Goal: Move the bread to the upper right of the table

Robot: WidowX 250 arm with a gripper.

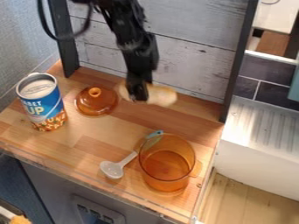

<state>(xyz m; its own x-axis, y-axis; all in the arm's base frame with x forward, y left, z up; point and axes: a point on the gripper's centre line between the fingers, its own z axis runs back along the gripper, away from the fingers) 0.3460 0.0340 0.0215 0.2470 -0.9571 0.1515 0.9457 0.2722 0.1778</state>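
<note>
Bread (pixel 161 95) is at the bench's rear edge, around the middle of its length, in front of the plank panel (pixel 192 65). Its long side runs roughly along that edge. Can't tell if it's resting on the wood or slightly off it.

My gripper (pixel 138 93) is right at the bread, pointing down, covering part of its middle; bread shows on both sides of me. I'm grasping it. Arm comes in from the top of the view.

Rest of the bench (pixel 88 146): blue can (pixel 42 103) upright near the left edge. Amber lid (pixel 96 101) with its knob up, between can and bread, nearer the rear edge. Amber see-through pot (pixel 168 168) upright, near the front right corner. Pale spoon (pixel 112 169) just left of the pot, bowl toward the front edge, handle slanting toward the rear edge, its blue end by the pot's rim.
</note>
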